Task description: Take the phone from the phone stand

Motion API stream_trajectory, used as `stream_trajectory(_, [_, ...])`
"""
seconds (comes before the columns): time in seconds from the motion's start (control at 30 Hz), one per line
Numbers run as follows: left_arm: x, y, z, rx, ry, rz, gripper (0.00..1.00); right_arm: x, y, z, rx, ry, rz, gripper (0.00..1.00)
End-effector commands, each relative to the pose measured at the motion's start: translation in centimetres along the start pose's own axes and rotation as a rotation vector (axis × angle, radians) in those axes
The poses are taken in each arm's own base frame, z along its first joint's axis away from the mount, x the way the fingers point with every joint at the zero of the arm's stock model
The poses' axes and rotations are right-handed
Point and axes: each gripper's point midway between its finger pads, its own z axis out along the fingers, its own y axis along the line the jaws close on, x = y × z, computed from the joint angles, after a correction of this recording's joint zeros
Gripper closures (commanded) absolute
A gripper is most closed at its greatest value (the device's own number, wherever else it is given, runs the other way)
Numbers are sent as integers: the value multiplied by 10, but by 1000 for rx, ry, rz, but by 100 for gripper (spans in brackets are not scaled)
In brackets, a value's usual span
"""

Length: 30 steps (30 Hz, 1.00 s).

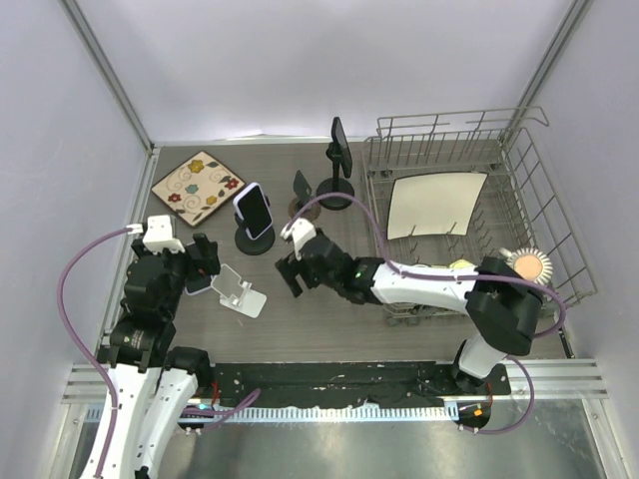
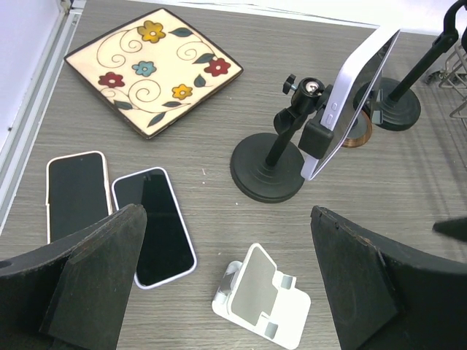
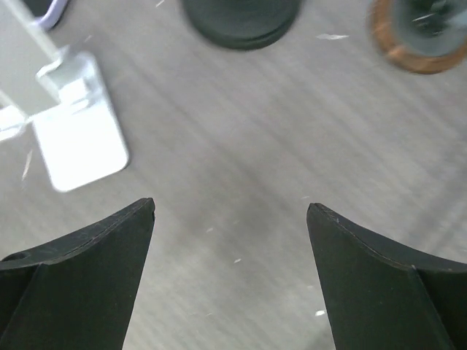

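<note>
Right arm (image 1: pixel 419 279) reaches left, low over the surface (image 1: pixel 329 324), right pincer (image 1: pixel 293 271) spread and empty; phone (image 1: pixel 254 211) sits on its black stand (image 1: pixel 256 240) just up-left of it; left pincer (image 1: pixel 205 261) spread too.

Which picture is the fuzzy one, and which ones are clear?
Right wrist view: fuzzy, the white stand and table look smeared. Left wrist view: sharp, the plate with its flowers and the phone are crisp. Top view: clear, with bright glare on the back wall.
</note>
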Motion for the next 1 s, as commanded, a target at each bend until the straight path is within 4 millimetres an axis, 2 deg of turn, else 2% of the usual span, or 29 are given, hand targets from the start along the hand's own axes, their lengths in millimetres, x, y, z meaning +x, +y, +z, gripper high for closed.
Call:
stream_trajectory(0.0, [-10,3,-1,-17,-48,2,0,3,45,0,-122,-40,-59,9])
stream_trajectory(0.03, [-11,3,-1,-19,-49,0,0,10,60,3,-150,-37,-77,9])
stream_trajectory(0.13, [-11,5,-2,-27,-54,1,0,11,90,6,-215,-56,-120,9])
stream_trajectory(0.3, [-10,6,-1,-33,-50,0,0,26,122,25,-287,-35,-175,9])
stream_trajectory(0.47, [-10,5,0,-30,-48,2,0,29,149,35,-330,-49,-219,9])
stream_trajectory(0.5, [-10,5,0,-28,-48,0,0,37,151,40,-326,-34,-228,9])
stream_trajectory(0.57, [-9,5,0,-29,-46,4,0,36,154,46,-312,-39,-241,9])
stream_trajectory(0.63, [-9,5,0,-29,-46,0,0,43,153,55,-289,-29,-251,9])
stream_trajectory(0.8, [-9,5,0,-27,-45,4,0,47,145,74,-210,-37,-274,9])
stream_trajectory(0.97, [-9,5,0,-29,-43,3,0,60,139,86,-169,-26,-263,15])
